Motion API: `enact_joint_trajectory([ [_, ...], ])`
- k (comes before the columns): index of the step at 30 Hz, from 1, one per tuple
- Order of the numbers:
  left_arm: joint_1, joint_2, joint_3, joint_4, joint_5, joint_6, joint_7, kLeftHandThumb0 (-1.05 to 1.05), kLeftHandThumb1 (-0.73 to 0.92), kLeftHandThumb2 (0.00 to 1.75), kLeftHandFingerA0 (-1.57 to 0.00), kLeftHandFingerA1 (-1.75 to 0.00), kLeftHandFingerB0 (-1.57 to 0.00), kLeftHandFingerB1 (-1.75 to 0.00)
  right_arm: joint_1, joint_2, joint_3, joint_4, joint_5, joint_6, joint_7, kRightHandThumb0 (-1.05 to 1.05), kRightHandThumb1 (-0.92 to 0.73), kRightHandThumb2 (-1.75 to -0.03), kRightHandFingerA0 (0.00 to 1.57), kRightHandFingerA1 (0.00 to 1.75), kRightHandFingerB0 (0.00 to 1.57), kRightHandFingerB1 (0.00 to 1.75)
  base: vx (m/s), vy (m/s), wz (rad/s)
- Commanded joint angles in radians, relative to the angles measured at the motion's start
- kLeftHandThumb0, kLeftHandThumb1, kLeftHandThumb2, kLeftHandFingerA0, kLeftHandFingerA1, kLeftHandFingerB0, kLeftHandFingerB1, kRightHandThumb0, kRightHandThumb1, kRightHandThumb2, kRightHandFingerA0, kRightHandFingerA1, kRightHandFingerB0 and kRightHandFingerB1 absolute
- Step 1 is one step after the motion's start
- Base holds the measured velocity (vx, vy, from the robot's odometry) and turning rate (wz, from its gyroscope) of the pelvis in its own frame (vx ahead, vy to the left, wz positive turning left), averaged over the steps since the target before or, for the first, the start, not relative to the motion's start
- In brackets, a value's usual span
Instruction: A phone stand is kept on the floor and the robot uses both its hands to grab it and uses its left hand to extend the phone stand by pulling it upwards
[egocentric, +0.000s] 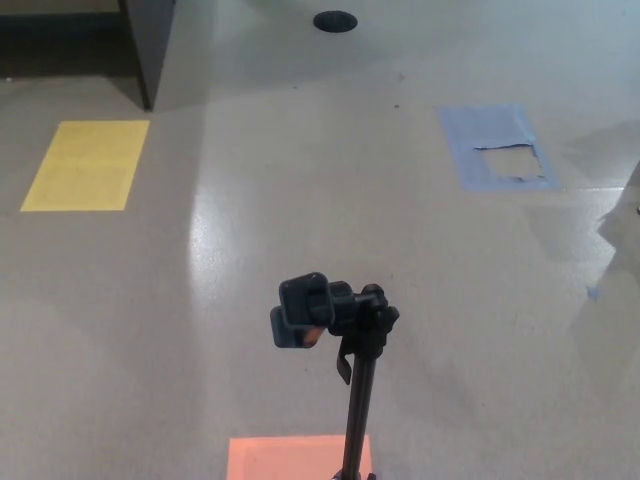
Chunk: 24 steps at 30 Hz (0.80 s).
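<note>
Head view, looking down at the floor (300, 200). One phone stand (355, 400), black, upright at lower centre, rising from the bottom edge of the frame. Long axis vertical: a single slim pole running up toward the camera, topped by one clamp head (305, 312). Clamp head turned to the left of the pole, its open face toward the camera and slightly left; one small lever hanging just below the joint, against the pole. Base of the stand out of view below the frame edge.

Three coloured patches on the floor, counted from the stand: one orange rectangle (290, 458) directly beneath and left of the pole, cut by the bottom edge; one yellow rectangle (87, 165) far up and left; one blue taped rectangle (497, 148) far up and right, with a torn bare centre. One dark round disc (335, 21) straight beyond the stand, near the top edge. One dark furniture panel (148, 45) beyond the yellow rectangle.

Neither hand visible; grip state of left and right hand impossible to tell. Stand untouched.
</note>
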<state>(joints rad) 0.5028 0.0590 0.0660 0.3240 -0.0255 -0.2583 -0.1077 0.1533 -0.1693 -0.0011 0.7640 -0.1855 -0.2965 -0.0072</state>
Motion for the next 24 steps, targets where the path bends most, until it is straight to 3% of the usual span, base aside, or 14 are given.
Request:
enact_joint_trajectory([
  [1, 0.161, -0.049, 0.107, -0.321, -0.273, -0.366, -0.099, -0.87, 0.87, 0.67, -0.29, -0.3, -0.34, -0.32, -0.005, -0.005, -0.059, -0.077, 0.083, -0.483, -0.03, -1.05, -0.65, -0.64, 0.08, 0.66, 0.0, 0.15, 0.0, 0.0, 0.0],
  [5, 0.141, -0.033, 0.134, -0.348, -0.291, -0.411, -0.124, -0.91, 0.8, 0.65, -0.28, -0.3, -0.31, -0.32, -0.004, -0.02, -0.03, -0.109, 0.021, -0.444, -0.048, -1.05, -0.65, -0.63, 0.0, 0.67, 0.0, 0.07, 0.0, 0.0, 0.0],
  [6, 0.143, -0.031, 0.14, -0.369, -0.284, -0.426, -0.115, -0.91, 0.8, 0.65, -0.28, -0.3, -0.31, -0.31, 0.004, -0.02, -0.021, -0.124, 0.013, -0.433, -0.042, -1.03, -0.54, -1.0, 0.0, 0.51, 0.0, 0.36, 0.0, 0.0, 0.0],
  [7, 0.149, -0.032, 0.144, -0.383, -0.28, -0.433, -0.11, -0.91, 0.8, 0.65, -0.28, -0.3, -0.31, -0.31, 0.013, -0.016, -0.016, -0.135, 0.014, -0.431, -0.036, -1.03, -0.54, -1.0, 0.0, 0.51, 0.0, 0.36, 0.0, 0.0, 0.0],
  [8, 0.151, -0.035, 0.142, -0.415, -0.287, -0.438, -0.111, -0.9, 0.78, 0.64, -0.28, -0.3, -0.3, -0.31, 0.018, -0.014, -0.005, -0.153, 0.005, -0.421, -0.031, -1.05, -0.61, -0.64, 0.0, 0.57, 0.0, 0.07, 0.0, 0.0, 0.0],
  [12, 0.147, -0.045, 0.125, -0.525, -0.235, -0.458, -0.079, -0.92, 0.76, 0.64, -0.3, -0.31, -0.28, -0.31, 0.024, 0.005, 0.034, -0.206, -0.047, -0.404, -0.053, -1.05, -0.61, -0.64, 0.0, 0.59, 0.0, 0.1, 0.0, 0.0, 0.0],
  [13, 0.139, -0.045, 0.101, -0.566, -0.234, -0.443, -0.084, -0.93, 0.71, 0.63, -0.32, -0.31, -0.3, -0.31, 0.019, 0.011, 0.053, -0.227, -0.072, -0.39, -0.061, -1.05, -0.48, -0.94, 0.0, 0.48, 0.0, 0.28, 0.0, 0.0, 0.0],
  [14, 0.13, -0.042, 0.086, -0.591, -0.236, -0.431, -0.091, -0.92, 0.7, 0.62, -0.31, -0.31, -0.29, -0.31, 0.015, 0.014, 0.067, -0.238, -0.095, -0.381, -0.072, -1.05, -0.64, -0.67, 0.0, 0.58, 0.0, 0.01, 0.0, 0.0, 0.0],
  [18, 0.109, -0.04, 0.059, -0.644, -0.225, -0.388, -0.094, -0.92, 0.69, 0.62, -0.3, -0.31, -0.29, -0.31, 0.009, 0.023, 0.094, -0.262, -0.107, -0.362, -0.078, -1.05, -0.62, -0.65, 0.0, 0.59, 0.0, 0.06, 0.0, 0.0, 0.0],
  [19, 0.074, -0.031, 0.054, -0.667, -0.225, -0.357, -0.093, -0.89, 0.69, 0.62, -0.29, -0.3, -0.27, -0.3, -0.001, 0.043, 0.109, -0.27, -0.105, -0.347, -0.077, -1.0, -0.52, -0.97, 0.0, 0.5, 0.0, 0.32, 0.0, 0.0, 0.0],
  [20, 0.029, -0.019, 0.047, -0.694, -0.224, -0.318, -0.092, -0.89, 0.69, 0.62, -0.29, -0.3, -0.27, -0.3, -0.015, 0.067, 0.128, -0.28, -0.104, -0.329, -0.075, -1.0, -0.52, -0.97, 0.0, 0.5, 0.0, 0.32, 0.0, 0.0, 0.0],
  [21, -0.022, -0.004, 0.049, -0.7, -0.2, -0.276, -0.085, -0.93, 0.71, 0.63, -0.29, -0.3, -0.24, -0.29, -0.014, 0.079, 0.143, -0.314, -0.13, -0.289, -0.091, -1.05, -0.62, -0.64, 0.0, 0.61, 0.0, 0.09, 0.0, 0.0, 0.0],
  [22, -0.06, 0.007, 0.054, -0.692, -0.195, -0.245, -0.083, -0.93, 0.7, 0.63, -0.28, -0.3, -0.23, -0.29, -0.011, 0.084, 0.155, -0.339, -0.153, -0.258, -0.105, -1.02, -0.58, -1.03, 0.0, 0.49, 0.0, 0.29, 0.0, 0.0, 0.0],
  [24, -0.07, 0.008, 0.056, -0.691, -0.198, -0.234, -0.084, -0.93, 0.7, 0.63, -0.28, -0.3, -0.23, -0.29, -0.007, 0.083, 0.163, -0.352, -0.158, -0.244, -0.112, -1.02, -0.58, -1.03, 0.0, 0.49, 0.0, 0.29, 0.0, 0.0, 0.0],
])
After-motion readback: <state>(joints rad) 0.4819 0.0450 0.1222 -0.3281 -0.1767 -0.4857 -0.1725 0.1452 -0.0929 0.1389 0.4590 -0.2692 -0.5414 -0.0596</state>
